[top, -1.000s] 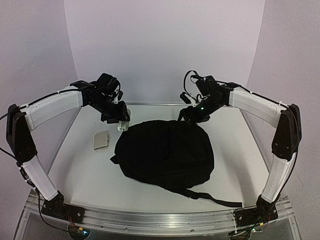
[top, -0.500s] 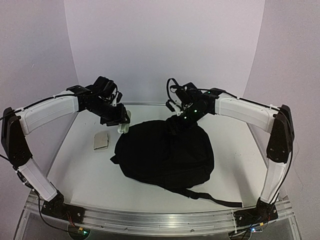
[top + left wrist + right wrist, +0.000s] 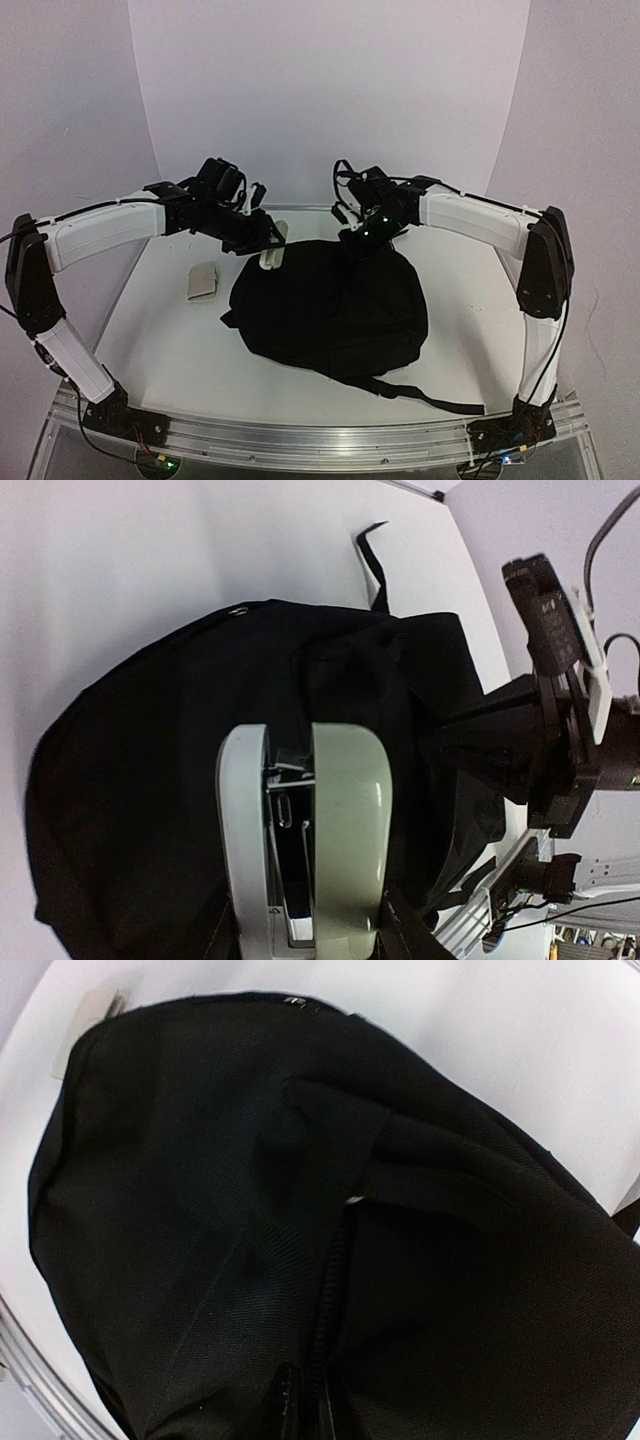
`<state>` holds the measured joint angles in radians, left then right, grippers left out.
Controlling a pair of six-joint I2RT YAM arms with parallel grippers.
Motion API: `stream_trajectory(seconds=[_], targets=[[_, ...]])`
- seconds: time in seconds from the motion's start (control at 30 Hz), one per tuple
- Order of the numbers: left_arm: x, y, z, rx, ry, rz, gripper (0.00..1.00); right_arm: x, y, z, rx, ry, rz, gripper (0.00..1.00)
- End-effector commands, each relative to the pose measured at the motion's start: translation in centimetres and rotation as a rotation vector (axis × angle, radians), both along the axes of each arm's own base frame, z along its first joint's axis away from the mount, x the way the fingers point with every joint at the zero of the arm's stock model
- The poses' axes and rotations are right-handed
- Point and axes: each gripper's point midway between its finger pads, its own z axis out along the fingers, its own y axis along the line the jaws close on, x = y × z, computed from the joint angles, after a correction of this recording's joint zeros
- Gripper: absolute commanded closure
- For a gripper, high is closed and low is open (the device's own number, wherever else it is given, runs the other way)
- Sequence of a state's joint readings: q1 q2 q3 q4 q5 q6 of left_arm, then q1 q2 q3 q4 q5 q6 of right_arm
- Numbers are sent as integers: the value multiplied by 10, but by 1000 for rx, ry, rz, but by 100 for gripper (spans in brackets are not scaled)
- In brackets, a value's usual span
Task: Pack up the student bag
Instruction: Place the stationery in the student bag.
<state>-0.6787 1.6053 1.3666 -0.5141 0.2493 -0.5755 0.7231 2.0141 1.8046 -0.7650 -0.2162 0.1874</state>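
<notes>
Now the left gripper (image 3: 258,236), clamped on a pale green plastic stapler (image 3: 272,252), hovers just left of the right gripper (image 3: 362,240), which is pinched shut on the far edge of the large black fabric backpack (image 3: 330,310).

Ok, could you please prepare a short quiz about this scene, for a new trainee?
1. True or false: the pale green stapler already lies inside the student bag.
2. Which part of the bag does the right gripper pinch? A: the far edge. B: the loose strap near the arm bases. C: nothing, it hangs free.
3. In a few words: what lies on the table to the left of the bag in the top view?
Key: 1. False; the left gripper holds it above the bag. 2. A. 3. A small beige object.
</notes>
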Motion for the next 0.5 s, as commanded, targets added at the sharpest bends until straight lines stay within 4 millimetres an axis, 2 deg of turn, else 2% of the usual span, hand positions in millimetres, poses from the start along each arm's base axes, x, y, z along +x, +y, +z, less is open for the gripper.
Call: stream_trajectory(seconds=[0.0,0.07,0.17,0.2,0.3,0.47], targets=[[10,-52,13,-135,-60,-127,69,13,-18,34,173,60,-40,91],[11,-67,10,-153,-65,-165,69,11,-24,23,222,146,-47,91],[8,-87,4,-171,-62,-223,68,13,-36,12,248,202,-58,100],[6,-92,1,-173,-60,-241,69,13,-38,10,250,207,-57,100],[5,-96,-10,-161,-44,-239,69,12,-37,17,288,220,-37,100],[1,-98,-9,-152,-62,-265,69,-1,-37,30,330,225,-15,100]])
